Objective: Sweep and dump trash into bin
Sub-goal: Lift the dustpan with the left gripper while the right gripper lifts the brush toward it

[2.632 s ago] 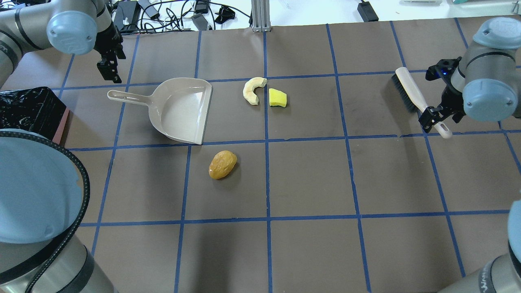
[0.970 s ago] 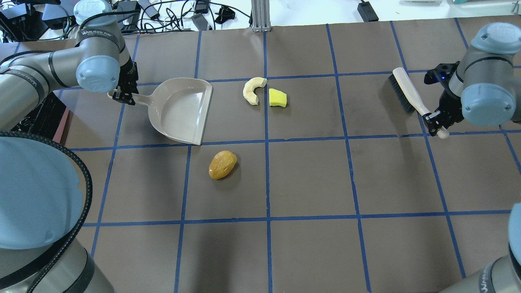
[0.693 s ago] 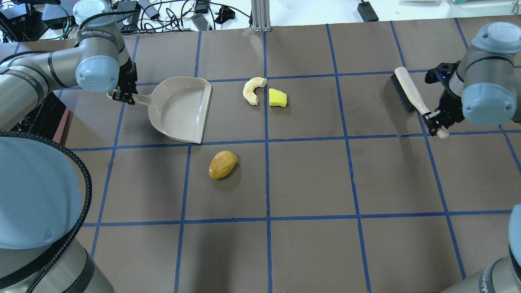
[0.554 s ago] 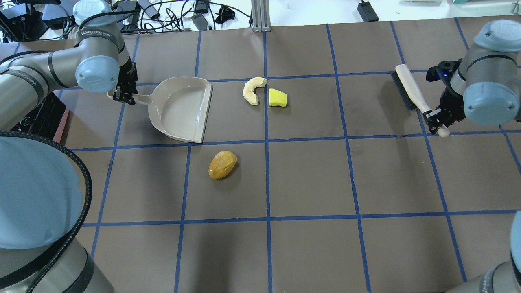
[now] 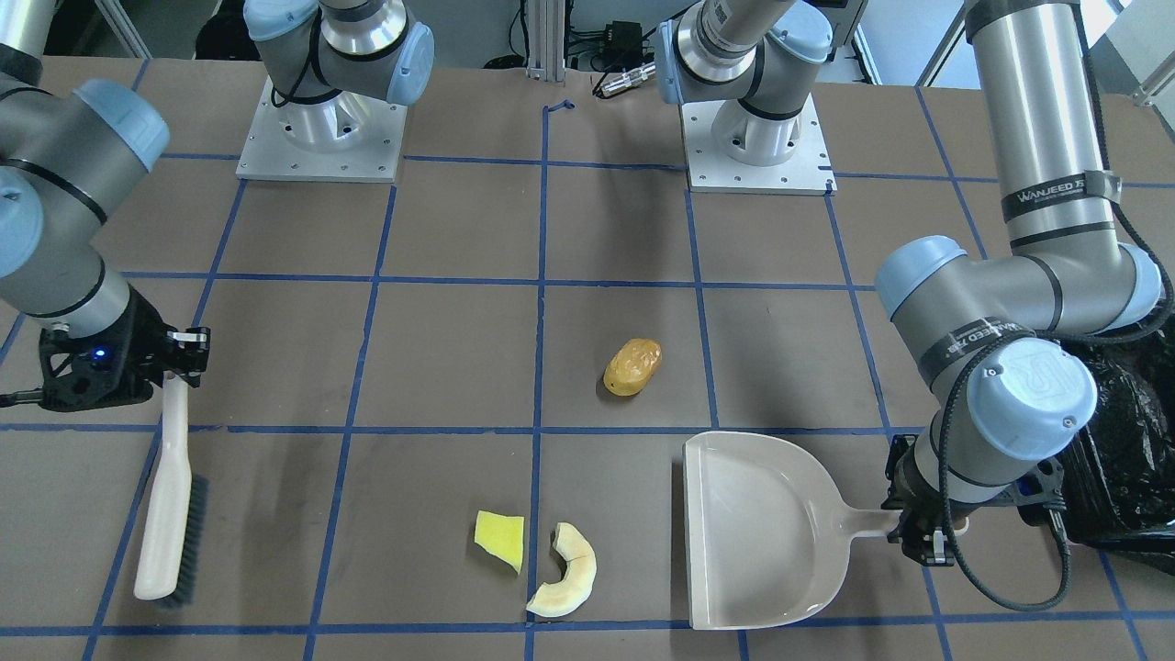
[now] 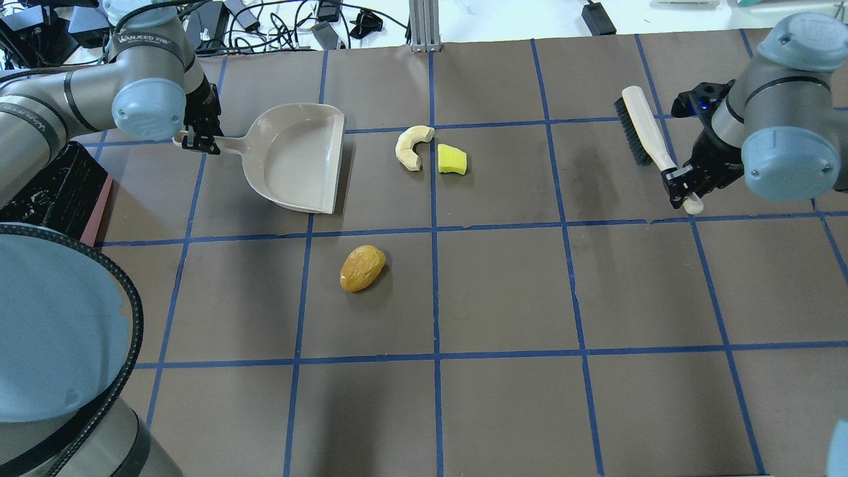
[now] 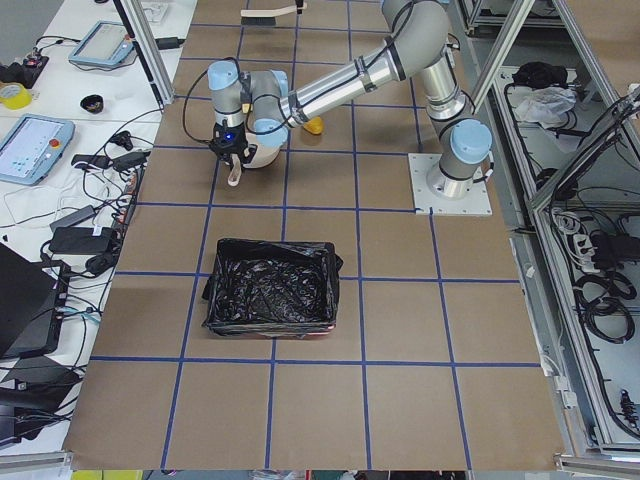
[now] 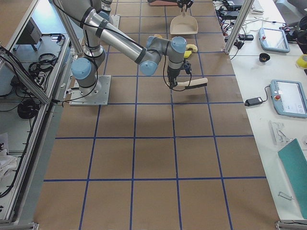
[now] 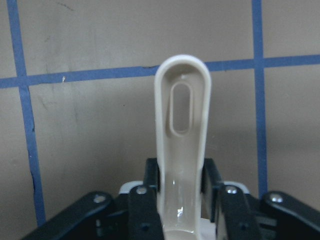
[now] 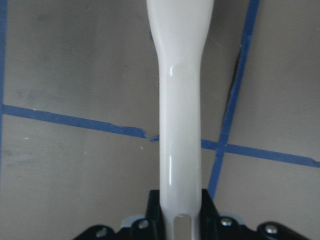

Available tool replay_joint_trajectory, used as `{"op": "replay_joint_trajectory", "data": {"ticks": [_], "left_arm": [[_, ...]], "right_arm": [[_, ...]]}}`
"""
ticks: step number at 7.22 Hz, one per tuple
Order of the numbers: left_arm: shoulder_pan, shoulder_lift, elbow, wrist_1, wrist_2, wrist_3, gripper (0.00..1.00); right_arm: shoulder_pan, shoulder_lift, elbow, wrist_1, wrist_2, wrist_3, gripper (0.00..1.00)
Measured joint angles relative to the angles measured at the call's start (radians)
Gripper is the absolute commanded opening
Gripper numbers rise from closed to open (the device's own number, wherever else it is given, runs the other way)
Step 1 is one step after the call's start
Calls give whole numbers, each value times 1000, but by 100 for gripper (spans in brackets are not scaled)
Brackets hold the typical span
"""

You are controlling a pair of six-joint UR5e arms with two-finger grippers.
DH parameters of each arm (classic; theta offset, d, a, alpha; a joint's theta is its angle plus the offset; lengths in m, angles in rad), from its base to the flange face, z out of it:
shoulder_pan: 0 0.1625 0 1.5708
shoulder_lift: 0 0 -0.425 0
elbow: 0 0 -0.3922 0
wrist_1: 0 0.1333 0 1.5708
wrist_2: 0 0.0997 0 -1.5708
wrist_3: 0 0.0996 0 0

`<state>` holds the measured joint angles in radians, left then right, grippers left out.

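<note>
Left hand (image 6: 194,140): clenched on the handle of the dustpan (image 6: 295,162); in the left wrist view a finger presses each side of the handle, whose slotted end sticks out past them.
Right hand (image 6: 682,190): clenched on the handle of the brush (image 6: 641,129), close to the handle's end; the right wrist view shows the pale handle running straight out from between the fingers.
Dustpan: beige, on the robot's left side of the bench (image 6: 503,291), its wide mouth turned toward the middle. Whether its lip touches the bench cannot be told.
Brush: beige back, dark bristles, held clear of the bench with its shadow cast beside it, well apart from the trash.
Crescent (image 6: 412,147): pale cream, on the bench near the dustpan's mouth.
Wedge (image 6: 452,159): bright yellow, just beside the crescent, on the side away from the dustpan.
Lump (image 6: 362,267): glossy amber, alone on the bench, nearer the robot than the dustpan's lip.
Bin (image 7: 270,285): lined with a crinkled black bag, standing at the robot's left end of the bench, well apart from the three scraps.
Bench: brown, marked in squares with blue tape.
</note>
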<state>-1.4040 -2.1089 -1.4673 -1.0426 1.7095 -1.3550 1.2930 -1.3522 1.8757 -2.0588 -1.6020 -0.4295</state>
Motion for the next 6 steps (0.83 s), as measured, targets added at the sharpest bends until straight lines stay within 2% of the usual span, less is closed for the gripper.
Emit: {"op": "replay_joint_trajectory", "data": {"ticks": [2, 4, 6], "left_arm": [[-8, -15, 18, -14, -6, -49, 0], [-39, -32, 29, -42, 36, -121, 0], [-92, -64, 85, -85, 68, -197, 0]], "right_arm": [[138, -2, -5, 40, 9, 232, 0], [264, 4, -9, 45, 43, 443, 0], [331, 16, -25, 47, 78, 555, 0]]}}
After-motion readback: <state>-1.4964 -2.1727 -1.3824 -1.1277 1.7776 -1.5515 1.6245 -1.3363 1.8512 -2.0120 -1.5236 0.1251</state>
